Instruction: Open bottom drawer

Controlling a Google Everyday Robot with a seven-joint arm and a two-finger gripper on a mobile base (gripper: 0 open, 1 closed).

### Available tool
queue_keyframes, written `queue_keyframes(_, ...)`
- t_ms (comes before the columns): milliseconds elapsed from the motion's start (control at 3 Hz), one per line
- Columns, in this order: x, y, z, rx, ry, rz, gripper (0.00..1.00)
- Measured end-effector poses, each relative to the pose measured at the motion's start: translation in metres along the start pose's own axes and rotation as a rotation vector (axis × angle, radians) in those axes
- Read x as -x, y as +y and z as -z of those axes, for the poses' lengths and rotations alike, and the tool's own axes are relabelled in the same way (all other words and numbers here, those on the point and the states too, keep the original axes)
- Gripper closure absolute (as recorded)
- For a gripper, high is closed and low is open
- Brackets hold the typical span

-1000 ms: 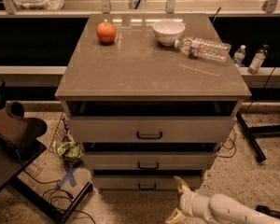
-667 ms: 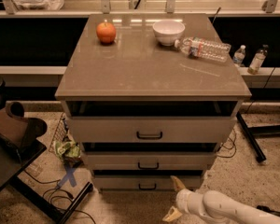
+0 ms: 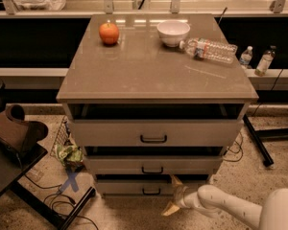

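The bottom drawer [image 3: 129,188] is the lowest, narrowest grey-beige front of the cabinet, with a small black bar handle [image 3: 151,191]. Above it are the middle drawer [image 3: 153,165] and the tall top drawer [image 3: 153,133]. My white arm reaches in from the lower right. The gripper [image 3: 174,194] is open, its tan fingers [image 3: 176,181] spread one above the other, just right of the bottom drawer's handle and in front of the drawer's right half. It holds nothing.
On the cabinet top [image 3: 153,66] sit an orange [image 3: 109,33], a white bowl [image 3: 173,32] and a lying plastic bottle [image 3: 209,49]. A dark chair [image 3: 14,138] stands at left. Cables and a crumpled bag [image 3: 67,153] lie on the floor.
The gripper has moved left and slightly up along the floor, closer to the bottom drawer's handle. The drawers have not moved.
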State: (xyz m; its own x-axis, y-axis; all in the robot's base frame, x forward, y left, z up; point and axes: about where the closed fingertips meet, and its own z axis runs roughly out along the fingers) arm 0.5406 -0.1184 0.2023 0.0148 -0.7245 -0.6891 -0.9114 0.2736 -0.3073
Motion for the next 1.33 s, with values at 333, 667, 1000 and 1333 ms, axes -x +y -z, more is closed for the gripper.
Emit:
queue_keyframes(333, -0.006, -0.017, -0.024, 0.005, -0.012, -0.019, 0.0)
queue_keyframes(667, -0.016, -0.023, -0.038, 0.003, -0.006, -0.047, 0.16)
queue_keyframes(1000, -0.014, -0.023, -0.04, 0.003, -0.008, -0.046, 0.48)
queue_keyframes(1333, -0.013, -0.023, -0.04, 0.004, -0.009, -0.046, 0.7)
